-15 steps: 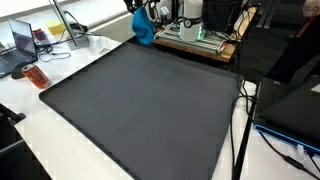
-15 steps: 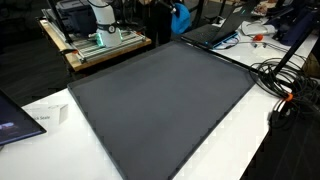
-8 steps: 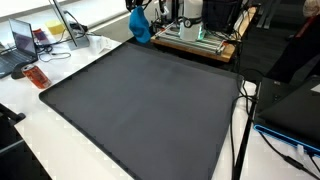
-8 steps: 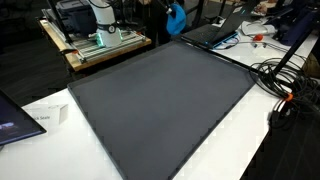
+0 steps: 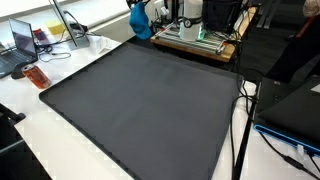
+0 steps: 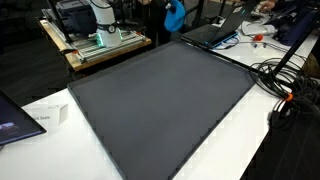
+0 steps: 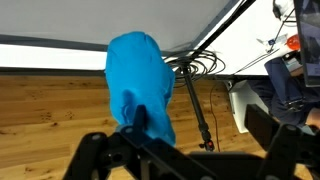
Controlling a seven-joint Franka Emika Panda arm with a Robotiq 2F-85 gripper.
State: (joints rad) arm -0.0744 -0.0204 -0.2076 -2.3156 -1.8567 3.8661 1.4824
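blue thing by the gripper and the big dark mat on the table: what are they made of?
Blue thing: looks like soft matte fabric, probably a cloth or towel; it sags in rounded folds and bunches up.
Dark mat: matte grey-black sheet, likely rubber or foam, though fabric is possible; it lies flat, with no glare and no visible weave.

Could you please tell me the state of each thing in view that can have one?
blue cloth, bunched up, hanging in the air at the gripper.
gripper, held high against the cloth; its jaws are open.
dark mat, spread out flat.
laptop, lid open, screen lit.
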